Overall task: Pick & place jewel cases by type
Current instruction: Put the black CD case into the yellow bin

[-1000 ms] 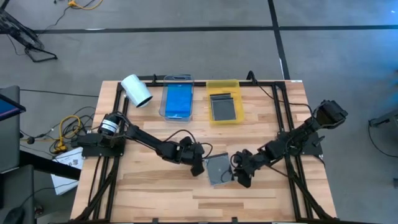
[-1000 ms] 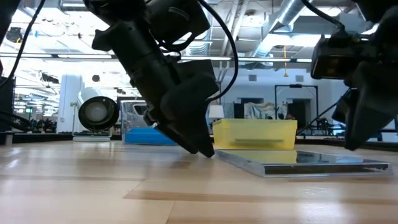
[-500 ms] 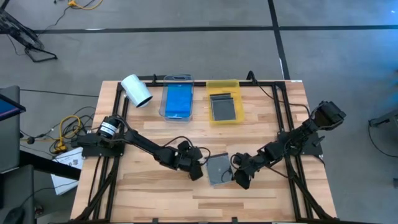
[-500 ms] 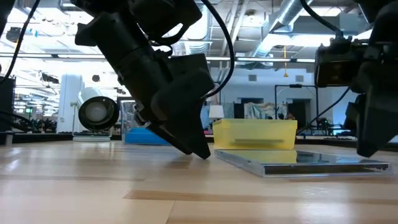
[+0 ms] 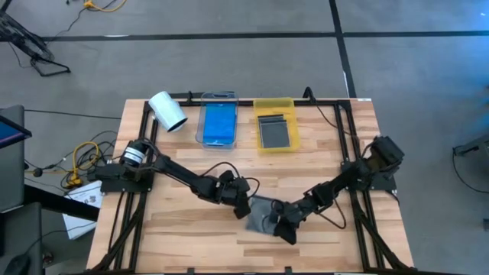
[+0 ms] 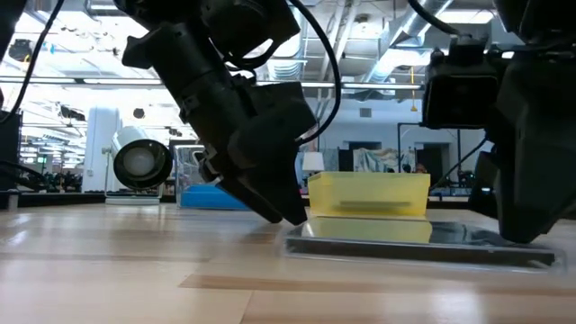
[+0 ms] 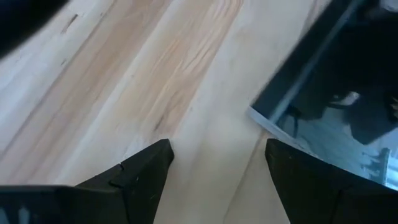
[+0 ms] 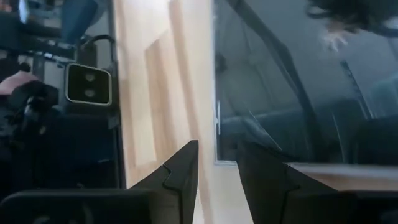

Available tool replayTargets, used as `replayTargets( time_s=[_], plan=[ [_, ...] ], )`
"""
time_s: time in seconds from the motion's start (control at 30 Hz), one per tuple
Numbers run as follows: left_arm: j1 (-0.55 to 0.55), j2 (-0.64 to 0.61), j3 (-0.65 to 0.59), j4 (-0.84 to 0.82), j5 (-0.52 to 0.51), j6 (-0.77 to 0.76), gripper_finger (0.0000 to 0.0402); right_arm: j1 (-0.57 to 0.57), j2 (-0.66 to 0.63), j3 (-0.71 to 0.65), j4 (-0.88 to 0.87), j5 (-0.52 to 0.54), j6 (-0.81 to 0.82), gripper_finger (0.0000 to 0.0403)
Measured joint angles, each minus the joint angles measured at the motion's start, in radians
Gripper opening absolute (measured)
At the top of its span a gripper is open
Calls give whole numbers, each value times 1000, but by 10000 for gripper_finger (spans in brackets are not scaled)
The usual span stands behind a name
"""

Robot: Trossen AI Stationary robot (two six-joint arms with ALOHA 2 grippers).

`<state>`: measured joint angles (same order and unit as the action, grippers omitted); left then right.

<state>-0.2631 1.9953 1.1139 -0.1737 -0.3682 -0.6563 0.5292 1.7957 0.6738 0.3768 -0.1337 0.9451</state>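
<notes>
Wooden tabletop [image 5: 183,233], mid-sort: my left gripper [image 5: 243,205] hovers low with fingers spread wide and empty, just beside a grey jewel case [image 5: 261,215] lying flat near the table's middle. My right gripper [image 5: 281,228] is down at that case's opposite edge, fingers a narrow gap apart; I cannot tell whether they pinch it. At the far edge, a blue case [image 5: 219,123] fills the clear tray [image 5: 201,126], grey cases [image 5: 276,130] the yellow tray [image 5: 273,103].
</notes>
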Motion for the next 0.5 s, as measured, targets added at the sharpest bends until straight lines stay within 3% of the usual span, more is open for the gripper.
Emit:
replayTargets(
  time_s=[0.2, 0.5],
  plan=[
    [26, -1, 2, -50, 42, 39, 265, -25, 26, 45, 1, -9, -53, 108],
    [25, -18, 1, -64, 82, 76, 265, -49, -107, 40, -142, -13, -120, 108]
  ],
)
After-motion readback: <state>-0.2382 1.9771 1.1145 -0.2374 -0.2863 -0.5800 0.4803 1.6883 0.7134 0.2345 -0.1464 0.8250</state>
